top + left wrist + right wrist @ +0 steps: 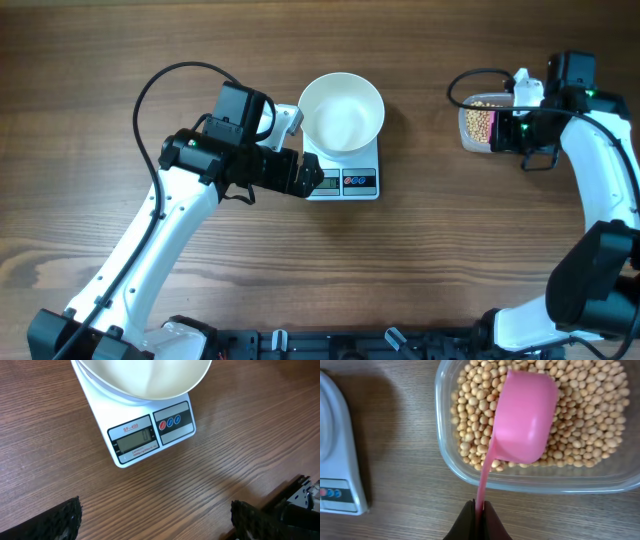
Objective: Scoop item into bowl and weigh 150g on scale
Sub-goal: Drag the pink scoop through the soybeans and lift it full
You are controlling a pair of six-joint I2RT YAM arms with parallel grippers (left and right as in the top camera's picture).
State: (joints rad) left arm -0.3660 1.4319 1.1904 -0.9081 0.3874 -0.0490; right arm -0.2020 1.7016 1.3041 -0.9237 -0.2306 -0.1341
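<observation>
Right wrist view shows the right tool (480, 510) clamped on the pink scoop (522, 420) handle, cup on the beans (470, 415) in the clear container (545, 482) for loading, while the left tool (157, 522), spread wide and empty, hovers by the scale (145, 435) carrying the bowl (145, 375).

I have a brown wood-grain table (100, 120) carrying two things directly. The white scale (145, 435) lies flat on the wood just ahead of my left gripper (157, 520), its display edge turned toward that gripper. The clear plastic container (530, 482) rests on the table beneath the pink scoop (525, 420), and the scale sits well off to the scoop's left.
</observation>
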